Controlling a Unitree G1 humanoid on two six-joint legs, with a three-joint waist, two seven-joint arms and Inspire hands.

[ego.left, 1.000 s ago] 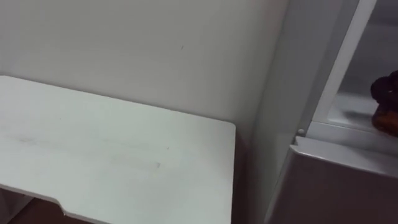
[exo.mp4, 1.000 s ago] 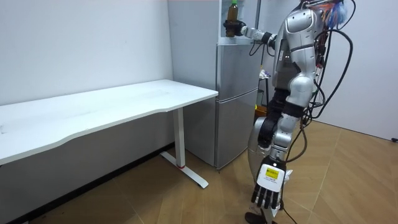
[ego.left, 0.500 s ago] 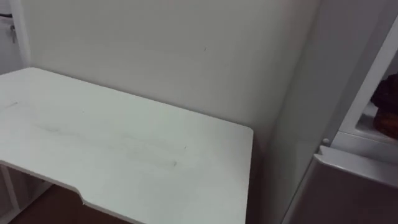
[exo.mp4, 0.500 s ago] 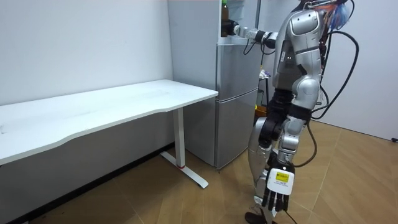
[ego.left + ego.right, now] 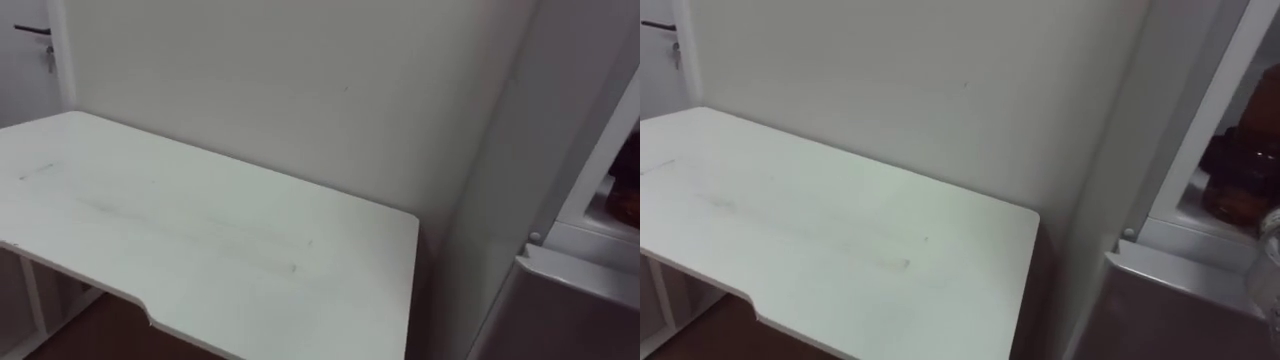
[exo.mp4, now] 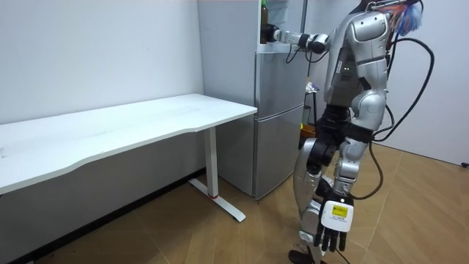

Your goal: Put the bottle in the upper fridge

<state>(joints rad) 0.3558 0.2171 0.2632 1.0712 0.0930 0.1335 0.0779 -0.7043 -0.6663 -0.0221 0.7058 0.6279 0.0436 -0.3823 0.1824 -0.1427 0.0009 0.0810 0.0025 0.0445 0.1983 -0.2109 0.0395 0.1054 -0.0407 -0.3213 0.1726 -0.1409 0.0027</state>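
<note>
One bottle [image 6: 264, 11], greenish and upright, inside the upper compartment [image 6: 289, 15] of the fridge [image 6: 278, 103], at its front on the room view's left.

One right hand [image 6: 271, 34], arm stretched level into that compartment. Its fingers looked curled about the bottle's lower part, though the bottle was small and partly cut off by the fridge's side wall. In the right eye view the hand was a dark mass at the picture's right edge.

One left hand [image 6: 333, 233], idle, hanging low beside the leg with fingers slack and nothing in them.

Handling note, by judgement:
- The bottle should go down until its base sits flat on the shelf, well behind the front lip.
- The fingers should loosen only once the shelf bears the weight.
- The hand should then draw straight back so as not to brush the bottle over.
- The head looked mostly at desk and wall, so turning it toward the compartment would help the placing.

One white desk [image 5: 200, 230], bare, its end just beside the fridge's side; it did not seem to lie in the arm's path.

One white door frame [image 5: 1200, 130] and one lower door top [image 5: 1180, 275], both close about the forearm and the likeliest things to catch on the way out.

One dark door handle [image 5: 35, 32], far left, well apart.

One wooden floor [image 6: 418, 213], where the robot stood before the fridge.
</note>
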